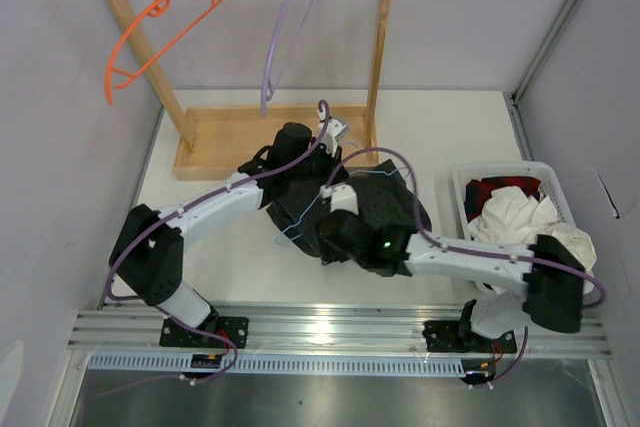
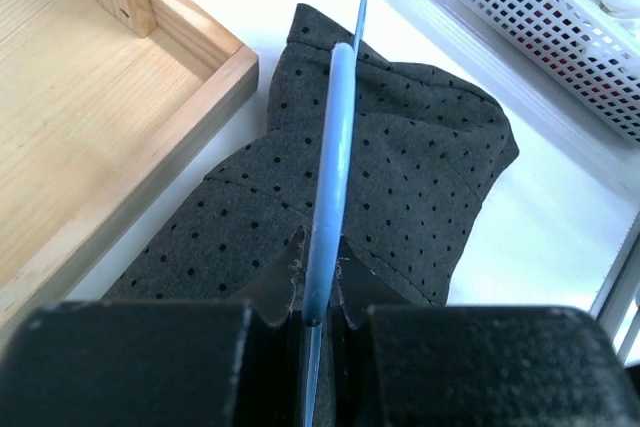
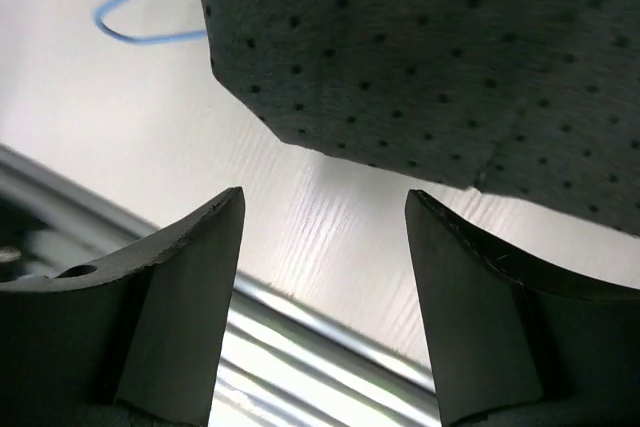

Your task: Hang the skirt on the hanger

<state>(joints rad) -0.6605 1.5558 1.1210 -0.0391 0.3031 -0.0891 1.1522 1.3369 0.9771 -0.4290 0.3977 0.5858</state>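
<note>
With left hand (image 2: 320, 262) pinching the light-blue hanger (image 2: 337, 137) over the dotted charcoal skirt (image 2: 420, 177) — right hand (image 3: 325, 209) spread wide above the worktop (image 3: 120, 127).

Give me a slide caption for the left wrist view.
Left tool shut on the light-blue hanger, its wire running over the dotted grey skirt.

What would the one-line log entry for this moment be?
left gripper: shut on hanger | right gripper: open, beside skirt edge | skirt: on table, hanger across it
</note>
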